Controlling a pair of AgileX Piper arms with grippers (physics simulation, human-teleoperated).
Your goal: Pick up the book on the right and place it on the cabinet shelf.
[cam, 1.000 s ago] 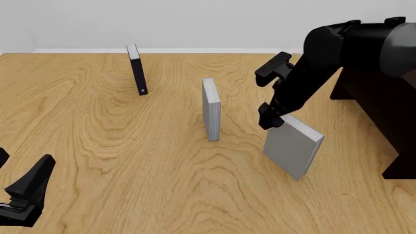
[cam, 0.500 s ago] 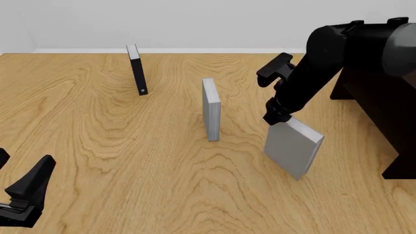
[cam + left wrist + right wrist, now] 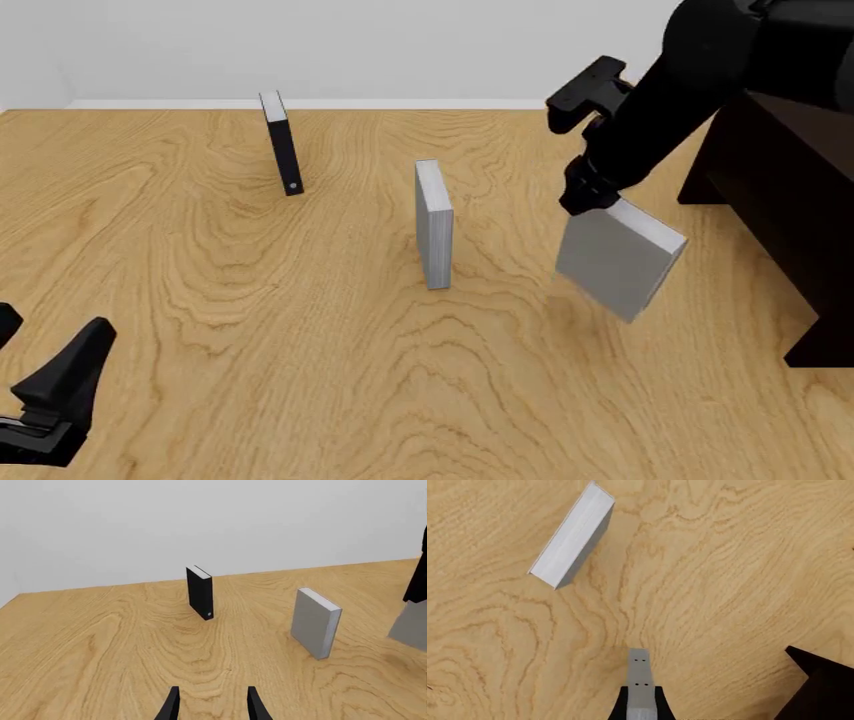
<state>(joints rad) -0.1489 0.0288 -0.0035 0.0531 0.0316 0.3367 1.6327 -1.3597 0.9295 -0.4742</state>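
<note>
The book, a thick light-grey hardcover with white page edges, hangs tilted above the table. My right gripper is shut on its upper corner. In the right wrist view the book shows edge-on between the dark fingers. The dark cabinet shelf stands just right of the book, and its corner shows in the right wrist view. My left gripper rests low at the near left, open and holding nothing. In the left wrist view its fingers stand apart and the book sits at the frame edge.
A narrower grey book stands upright mid-table, left of the held book. A thin black book stands upright at the far left. The wooden table meets a pale wall behind.
My right arm has risen and drawn slightly right, lifting the book off the table. The left arm and the two standing books have not moved.
</note>
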